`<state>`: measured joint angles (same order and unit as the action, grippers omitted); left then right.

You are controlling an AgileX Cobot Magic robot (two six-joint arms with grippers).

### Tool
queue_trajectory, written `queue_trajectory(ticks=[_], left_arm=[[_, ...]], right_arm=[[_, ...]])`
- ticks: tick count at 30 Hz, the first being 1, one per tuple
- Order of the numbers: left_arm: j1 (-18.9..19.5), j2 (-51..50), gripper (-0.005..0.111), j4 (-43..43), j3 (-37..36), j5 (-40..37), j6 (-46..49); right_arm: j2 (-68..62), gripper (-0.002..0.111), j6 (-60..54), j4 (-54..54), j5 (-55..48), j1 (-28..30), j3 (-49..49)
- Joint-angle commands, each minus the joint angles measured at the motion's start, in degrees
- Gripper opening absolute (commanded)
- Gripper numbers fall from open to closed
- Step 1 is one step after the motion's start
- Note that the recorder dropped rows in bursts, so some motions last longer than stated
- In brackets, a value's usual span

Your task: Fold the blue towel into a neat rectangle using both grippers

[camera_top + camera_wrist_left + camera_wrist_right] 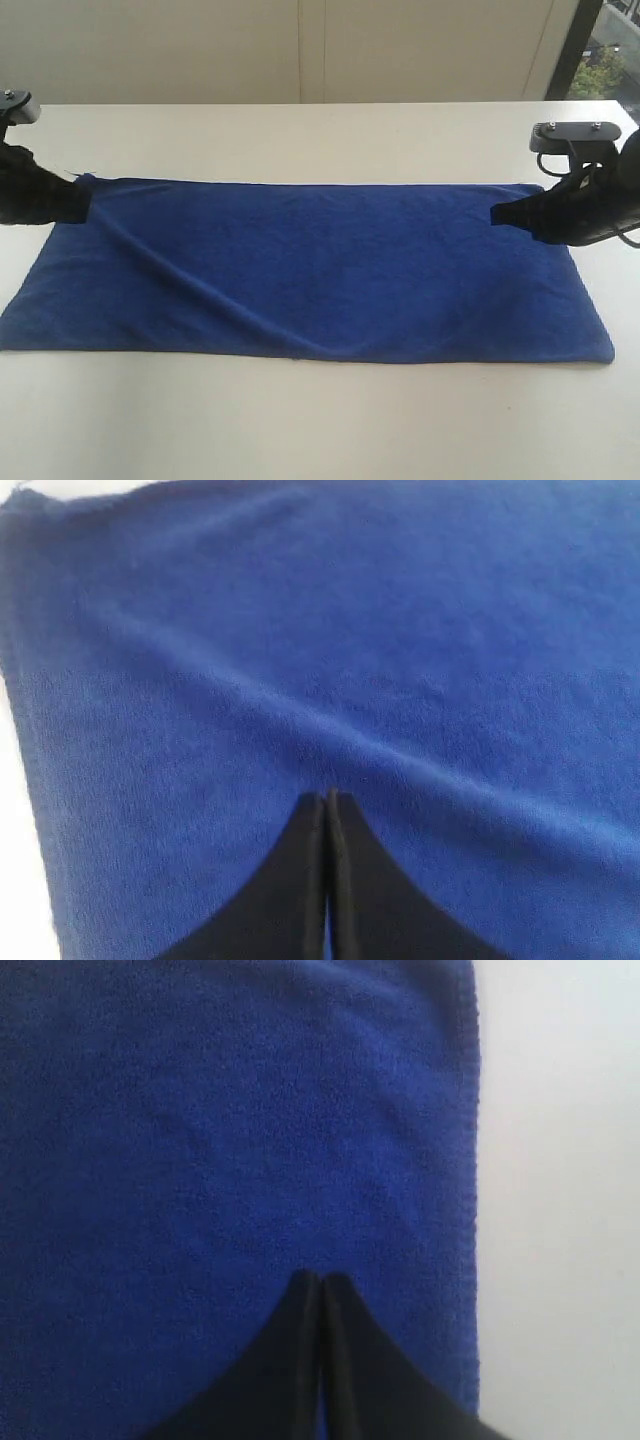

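Two claws hover over blue towel (320, 270).

Towel (320, 270) on table (320, 130)

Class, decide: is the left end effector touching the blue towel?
Not touching. The exterior view shows the left end effector hovering over the blue towel near its far corner.

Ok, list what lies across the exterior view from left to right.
Left pincer, shut at the towel's far left corner → blue towel, spread on the table → right pincer, shut at the far right corner.
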<state>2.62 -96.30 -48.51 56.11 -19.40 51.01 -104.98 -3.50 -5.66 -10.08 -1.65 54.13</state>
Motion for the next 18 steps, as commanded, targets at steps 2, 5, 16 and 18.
queue_trajectory(ticks=[2,5,16,18], left_arm=[[-0.10,4.47,0.000,-1.10,-6.09,-1.75,1.77],[-0.10,4.60,0.000,-1.10,-7.68,-3.51,3.07],[-0.10,4.60,0.000,-0.71,-8.15,-11.86,7.15],[-0.10,4.60,0.000,-0.71,-8.15,-12.25,7.76]], right_arm=[[0.25,0.000,-0.70,-0.11,3.30,-0.75,-0.34],[0.12,0.000,-0.70,-0.11,3.52,-0.75,-0.34],[-0.43,0.000,-0.70,0.05,2.88,-0.75,-1.38],[-0.96,0.000,-0.70,-0.07,2.88,-0.75,-1.42]])
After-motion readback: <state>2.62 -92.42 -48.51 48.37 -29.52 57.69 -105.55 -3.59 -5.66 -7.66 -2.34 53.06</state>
